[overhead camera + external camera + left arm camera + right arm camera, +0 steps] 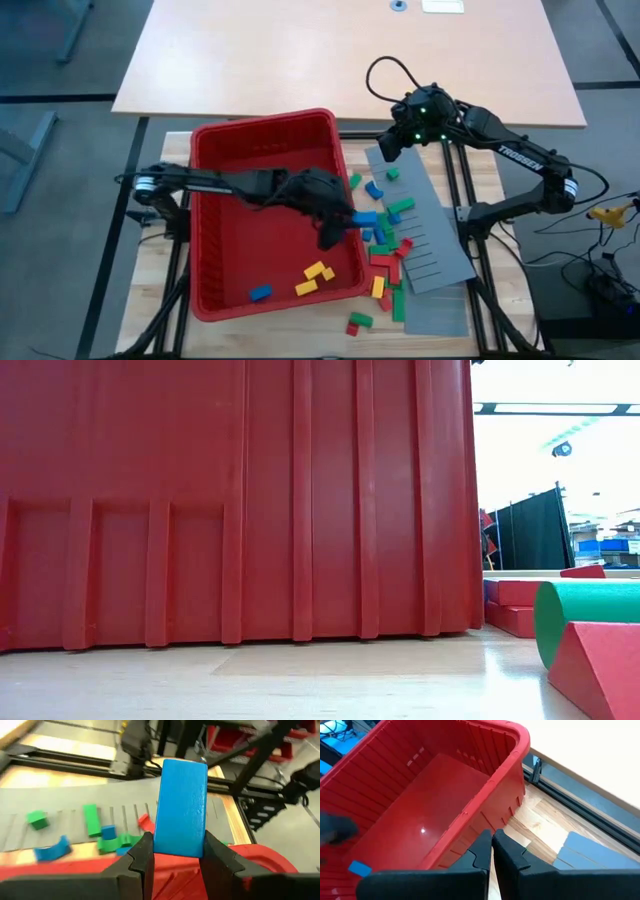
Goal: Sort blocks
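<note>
Clamped between the jaws of the left gripper (174, 857) stands a blue block (181, 807), upright and filling the middle of the left wrist view — the nearest thing to any camera. From above, that gripper (330, 232) sits over the right-hand wall of the red bin (215, 140), about at its rim. Beyond the rim lies a grey slotted panel (430, 245) on the wooden table (155, 290), and most of the loose blocks (385, 250) are scattered between bin and panel — red, green, blue and yellow, some resting on the panel itself. Inside the bin lie a blue block (260, 293) and three yellow ones (316, 277), near the front wall. A red and a green block lie on the table just outside that front corner.

The right gripper (492, 851) waits above the panel's far end, beside the bin's far right corner, its jaws pressed together on nothing. The low view is mostly filled by the bin's ribbed outer wall.
</note>
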Controlling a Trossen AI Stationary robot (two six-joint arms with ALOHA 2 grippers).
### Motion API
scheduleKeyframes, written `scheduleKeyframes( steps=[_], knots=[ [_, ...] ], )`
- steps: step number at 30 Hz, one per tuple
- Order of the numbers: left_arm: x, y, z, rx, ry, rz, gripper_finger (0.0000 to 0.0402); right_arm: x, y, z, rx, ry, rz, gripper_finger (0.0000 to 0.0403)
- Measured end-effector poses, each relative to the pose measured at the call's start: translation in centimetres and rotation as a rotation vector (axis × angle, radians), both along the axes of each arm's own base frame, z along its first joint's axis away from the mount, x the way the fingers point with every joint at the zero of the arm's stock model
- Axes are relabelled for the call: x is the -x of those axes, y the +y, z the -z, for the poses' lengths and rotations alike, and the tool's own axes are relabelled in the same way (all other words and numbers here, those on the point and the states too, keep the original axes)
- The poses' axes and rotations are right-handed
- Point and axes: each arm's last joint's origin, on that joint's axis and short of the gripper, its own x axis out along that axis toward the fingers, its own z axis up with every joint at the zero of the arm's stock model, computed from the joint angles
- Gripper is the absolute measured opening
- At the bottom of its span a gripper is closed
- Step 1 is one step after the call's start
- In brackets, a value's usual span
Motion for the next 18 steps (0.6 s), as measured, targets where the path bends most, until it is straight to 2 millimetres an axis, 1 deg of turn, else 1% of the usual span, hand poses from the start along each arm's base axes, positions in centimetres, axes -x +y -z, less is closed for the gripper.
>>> scheduleKeyframes(
  steps=[4,7,10,11,13,16,18],
  knots=[
    [-3.1,-0.3,0.8,0.001,0.06,0.049,0.0103,0.0,0.0,0.0,-0.004,0.001,0.003,0.0],
    [-4.8,-0.3,1.6,0.013,0.113,0.07,0.0103,0.0,0.0,0.0,-0.005,0.0,0.003,0.0],
    [-5.9,-0.4,2.1,0.017,0.148,0.076,0.0103,0.0,0.0,0.0,-0.007,0.0,0.001,0.0],
    [-6.2,-0.4,2.1,0.018,0.147,0.077,0.0109,0.0,0.0,0.0,-0.005,0.0,-0.001,0.0],
    [-6.3,-0.4,2.1,0.018,0.161,0.076,0.0153,0.0,0.0,0.0,-0.005,0.004,-0.002,0.0],
    [-6.3,-0.2,2.1,0.018,0.159,0.072,0.0243,0.1,0.0,0.1,-0.004,0.01,-0.006,0.0],
    [-6.3,0.1,2.1,0.023,0.161,0.062,0.0292,0.1,0.0,0.1,-0.003,0.01,-0.007,0.0]
  ],
)
